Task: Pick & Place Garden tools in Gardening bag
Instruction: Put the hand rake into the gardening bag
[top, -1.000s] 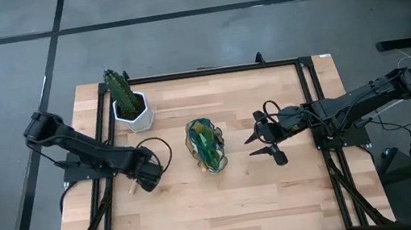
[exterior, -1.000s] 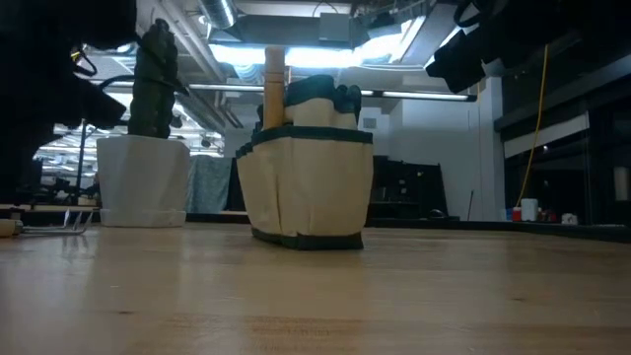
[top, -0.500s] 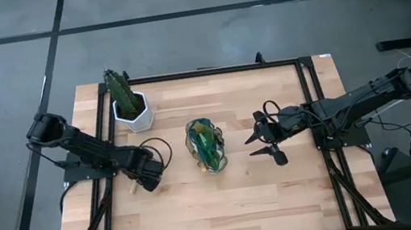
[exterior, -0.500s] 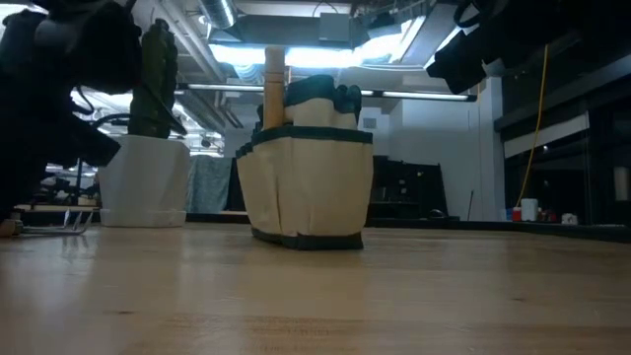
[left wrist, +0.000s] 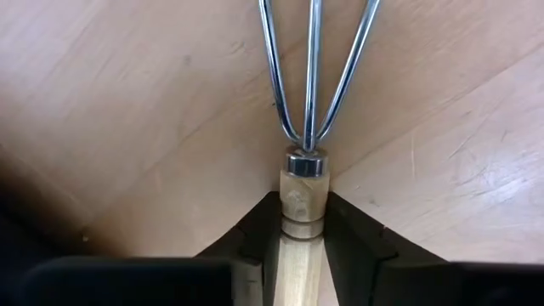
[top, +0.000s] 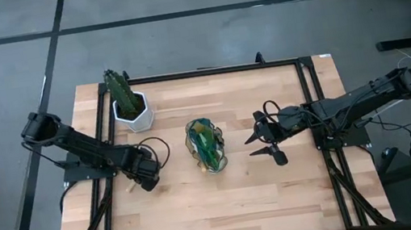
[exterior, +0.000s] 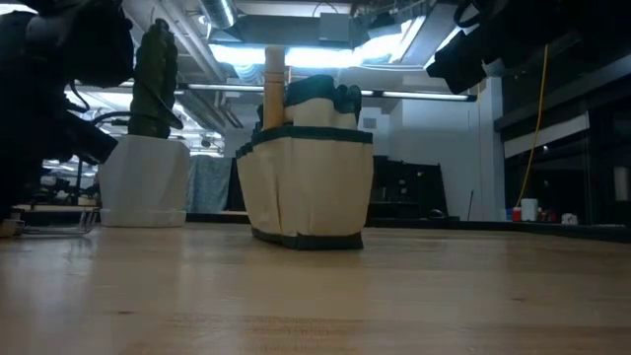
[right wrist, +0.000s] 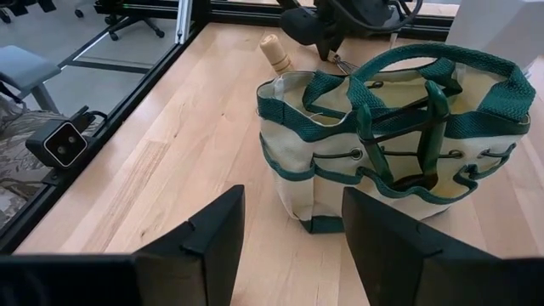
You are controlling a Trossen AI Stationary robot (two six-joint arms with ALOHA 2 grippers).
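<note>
Left wrist view: the left pincer is seen pressed in against the wooden handle of the claw rake, its dark fingers touching the handle on both sides just behind the metal collar, while the three wire tines lie flat on the worktop. A second ago the jaws stood wide around that handle; they have since been drawn in, so the grasp is judged to be just made and the rake not yet lifted. In the high view the left pincer is placed low near the worktop's left edge, with the white plant pot beyond it. Farther across, the gardening bag stands upright at the middle, already holding tools, well apart from the rake. The right pincer is held spread and unmoved just beside the bag's far side, empty. A lift and a carry to the bag are what remain for this tool.
</note>
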